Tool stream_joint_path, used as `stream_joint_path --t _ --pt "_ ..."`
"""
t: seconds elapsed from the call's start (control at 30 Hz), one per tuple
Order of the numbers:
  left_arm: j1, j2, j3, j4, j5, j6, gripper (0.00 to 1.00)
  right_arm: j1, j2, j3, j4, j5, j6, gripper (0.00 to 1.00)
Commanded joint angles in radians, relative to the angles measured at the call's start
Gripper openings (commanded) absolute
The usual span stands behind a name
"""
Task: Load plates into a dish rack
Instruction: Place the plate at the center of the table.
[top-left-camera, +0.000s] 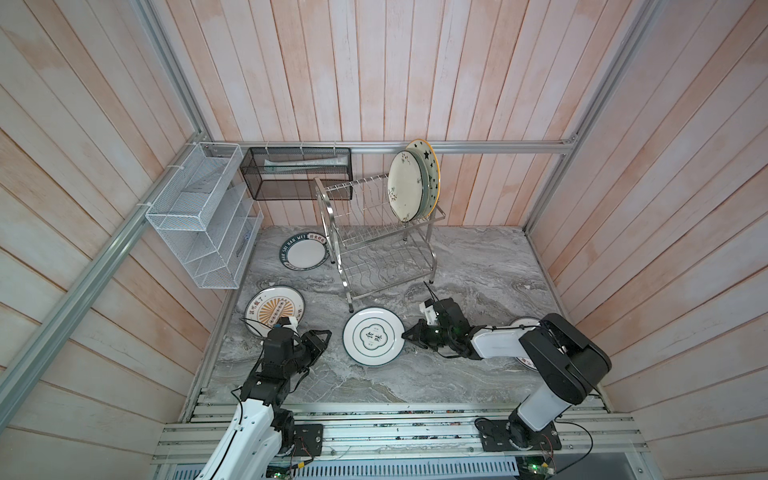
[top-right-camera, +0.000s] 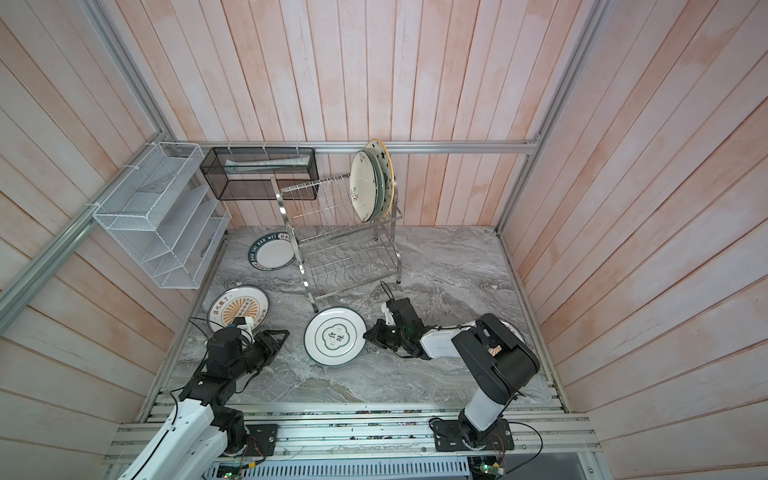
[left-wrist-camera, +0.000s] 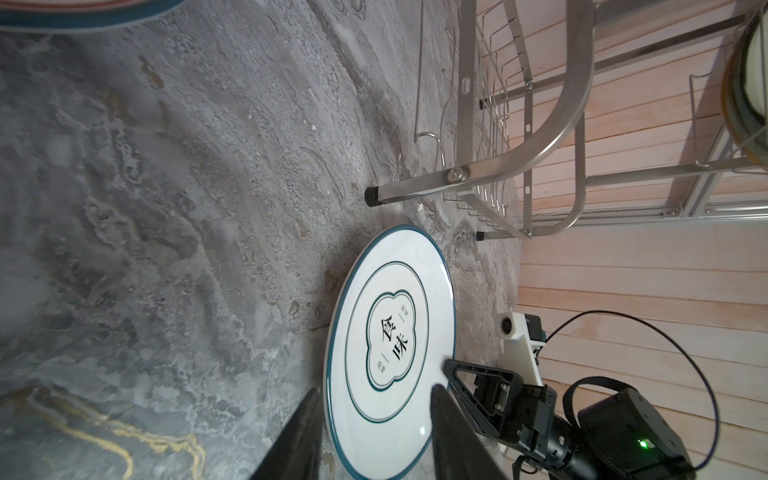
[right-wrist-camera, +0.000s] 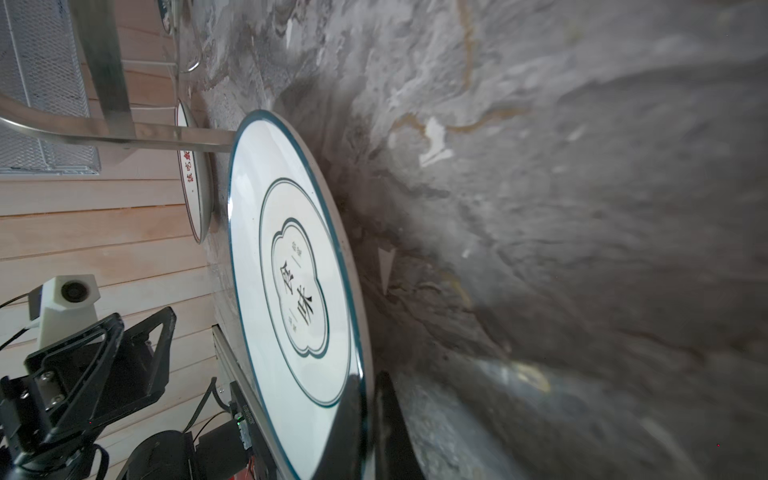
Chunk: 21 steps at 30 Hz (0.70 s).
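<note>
- The right pincer (top-left-camera: 406, 334) is clamped on the rim of the green-ringed plate (top-left-camera: 372, 336); a front foot of the dish rack (top-left-camera: 376, 249) stands just beside the plate's far rim.
- The left pincer (top-left-camera: 325, 343) stands parted, empty, near that plate, with the sunburst plate (top-left-camera: 270, 309) behind it.
- The rack's upper tier holds a floral plate (top-left-camera: 405, 191) and a star plate (top-left-camera: 430, 164) upright at its right end.
- Bare marbled surface (top-left-camera: 490, 266) lies right of the rack.

Lab test cell: aluminium frame (top-left-camera: 498, 147)

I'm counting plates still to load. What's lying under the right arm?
A plate: only parts of its rim show on either side of the right arm. Its middle is covered, so its pattern cannot be told.
</note>
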Motion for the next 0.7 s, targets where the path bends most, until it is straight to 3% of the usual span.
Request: stream_joint_path --t 0.0,0.33,0.67 --pt "-0.025 0.027 -0.008 0.076 0.023 0.032 0.44 -0.042 -0.039 -0.035 -0.047 0.005 -0.072 0.06" --pt "-0.172 0.22 0.085 0.141 -0.025 0.086 0.44 -0.085 -0.042 -0.045 -0.023 -0.018 -0.104 0.23" --pt "-0.215 0.398 0.127 0.132 -0.077 0.112 0.44 -0.117 0.031 -0.025 0.066 -0.07 -0.119 0.26"
